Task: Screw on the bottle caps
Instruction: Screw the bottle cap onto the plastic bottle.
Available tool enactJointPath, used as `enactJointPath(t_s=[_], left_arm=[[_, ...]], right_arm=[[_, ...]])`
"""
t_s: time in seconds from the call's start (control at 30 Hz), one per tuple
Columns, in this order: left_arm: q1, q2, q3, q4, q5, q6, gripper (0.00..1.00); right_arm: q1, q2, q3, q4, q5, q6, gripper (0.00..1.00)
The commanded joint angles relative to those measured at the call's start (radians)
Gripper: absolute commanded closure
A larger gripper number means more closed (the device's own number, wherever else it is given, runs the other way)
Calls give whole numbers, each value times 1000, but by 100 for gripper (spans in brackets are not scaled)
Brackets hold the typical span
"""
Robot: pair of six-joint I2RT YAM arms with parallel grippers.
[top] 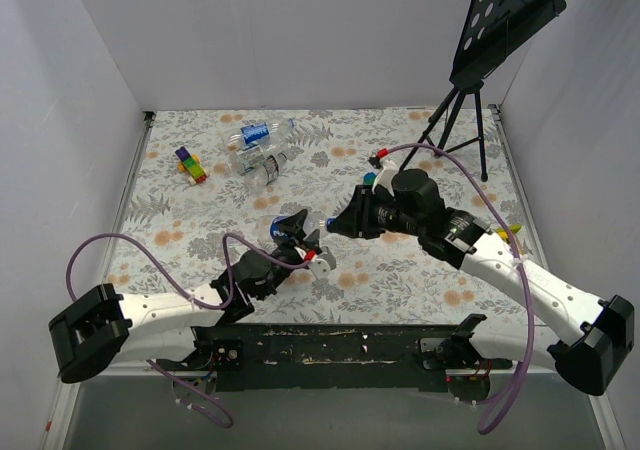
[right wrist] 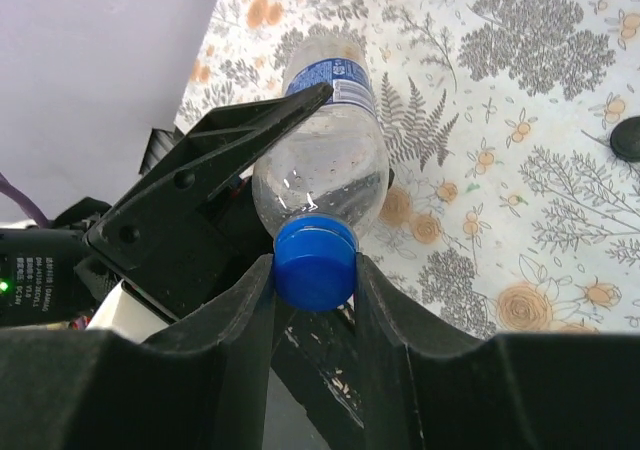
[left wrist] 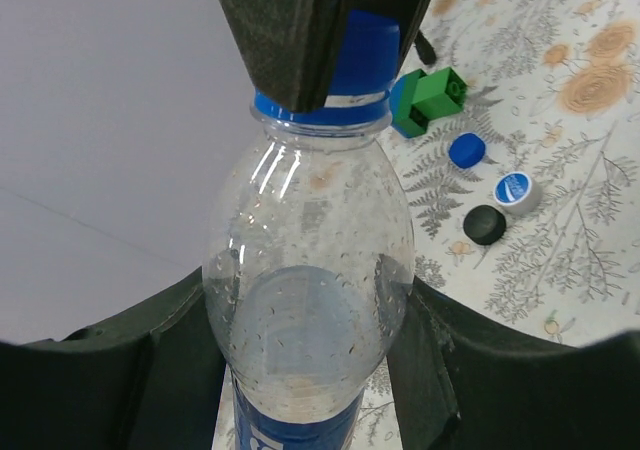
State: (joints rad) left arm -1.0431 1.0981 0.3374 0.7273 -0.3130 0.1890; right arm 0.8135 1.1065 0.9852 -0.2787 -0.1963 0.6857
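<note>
Right wrist view: blue cap [right wrist: 315,262] pinched between fingers of right end effector [right wrist: 313,275], seated on neck of bottle [right wrist: 325,165]. Bottle clamped at mid-body by left end effector [left wrist: 310,360], held above surface [left wrist: 560,270]. Bottle judged light, near empty, thin-walled, easily dented; droplets seen inside. Firm body hold advised against spin. Cap judged small, stiff; best taken at rim. Surface flat, floral-patterned. Loose caps [left wrist: 467,151] and green block [left wrist: 430,100] seen lying nearby, other bottles [top: 262,148] at far side. White walls seen on three sides.
</note>
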Motion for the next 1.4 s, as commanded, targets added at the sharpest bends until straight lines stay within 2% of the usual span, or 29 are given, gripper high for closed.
enactJointPath(t_s=[0.0, 0.07, 0.17, 0.27, 0.33, 0.4, 0.53, 0.7, 0.9, 1.37], left_arm=[[26, -52, 55, 43, -123, -18, 100], [61, -78, 87, -90, -14, -110, 100], [145, -84, 170, -285, 210, -259, 100], [231, -58, 256, -423, 469, -342, 99], [268, -37, 304, -520, 619, -368, 98], [293, -18, 350, -595, 788, -385, 98], [327, 11, 409, -689, 1017, -404, 98], [341, 20, 433, -721, 1167, -392, 98], [339, 37, 453, -772, 1273, -388, 98], [339, 37, 450, -775, 1273, -373, 98]], right_arm=[[12, -39, 16, 12, 24, 43, 84], [10, -43, 74, -40, 47, -44, 66], [10, -57, 177, -112, 63, -260, 41], [10, -80, 276, -195, 115, -457, 29], [10, -99, 312, -217, 91, -629, 26], [10, -114, 332, -252, 41, -789, 25], [12, -143, 339, -345, -106, -1092, 25], [12, -152, 340, -437, -233, -1319, 26], [12, -83, 404, -568, -362, -1446, 30], [27, 10, 444, -613, -440, -1525, 37]])
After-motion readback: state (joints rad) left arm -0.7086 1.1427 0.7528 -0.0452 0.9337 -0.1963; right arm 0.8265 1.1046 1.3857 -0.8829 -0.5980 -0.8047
